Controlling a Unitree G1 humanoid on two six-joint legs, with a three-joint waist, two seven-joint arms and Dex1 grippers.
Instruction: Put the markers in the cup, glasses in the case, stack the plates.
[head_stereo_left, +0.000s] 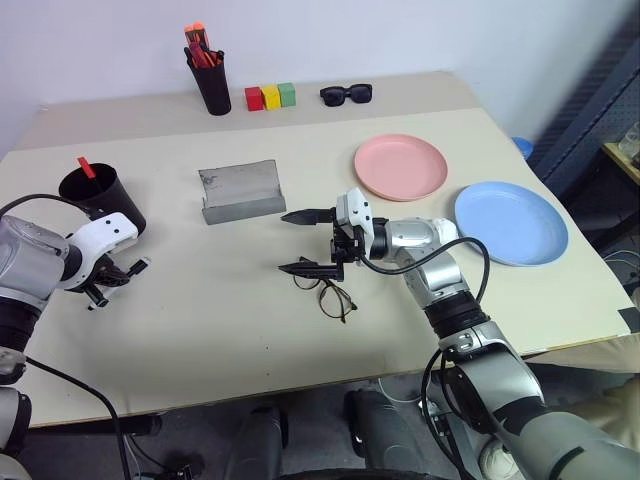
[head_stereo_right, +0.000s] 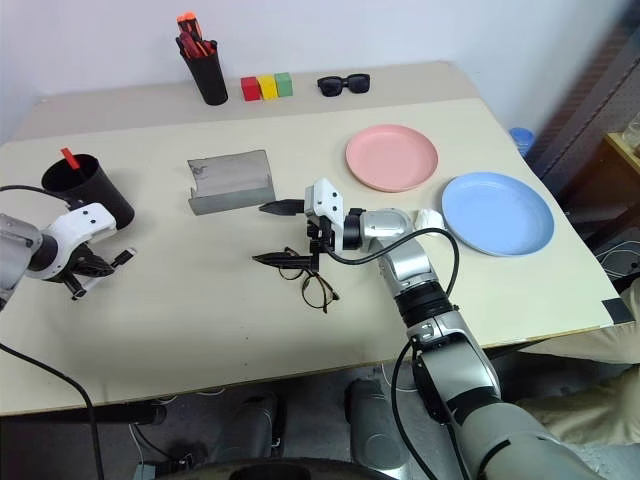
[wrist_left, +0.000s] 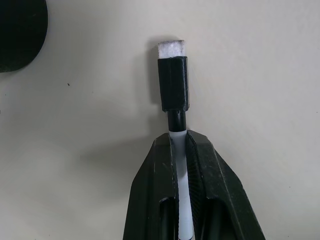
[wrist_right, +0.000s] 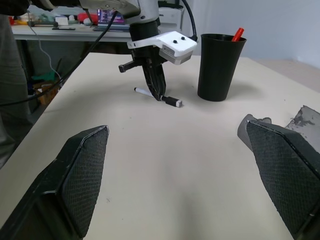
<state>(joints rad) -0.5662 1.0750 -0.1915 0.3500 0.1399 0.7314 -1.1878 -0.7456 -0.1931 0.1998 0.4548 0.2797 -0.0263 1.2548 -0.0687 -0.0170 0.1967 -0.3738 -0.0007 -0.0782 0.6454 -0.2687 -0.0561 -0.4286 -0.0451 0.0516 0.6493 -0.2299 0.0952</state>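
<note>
Markers were the step in hand: the left end effector (wrist_left: 181, 165) had its two black fingers clamped on the white-bodied marker with the black cap (wrist_left: 173, 82), gripping the barrel behind the cap while the marker lay flat on the counter (head_stereo_left: 230, 330) at the left edge of the frame, just below the black cup (head_stereo_left: 100, 195). The grip sat close to the cap, probably so the pen could be tipped upright and dropped in without swinging. The red-capped marker (head_stereo_left: 87, 167) already stood slanted inside the cup, so that half of the job looked finished. The right end effector (head_stereo_left: 310, 241) hung level at the centre of the frame with its fingers spread wide and nothing between them, poised just above the wire-rimmed glasses (head_stereo_left: 331, 293), which lay on the counter below the grey case (head_stereo_left: 240, 190); it seemed staged for the glasses. The case stood with its flap raised, ready to receive them. The pink plate (head_stereo_left: 400, 166) and the light blue plate (head_stereo_left: 510, 222) lay side by side at the right, apart and not yet stacked.
</note>
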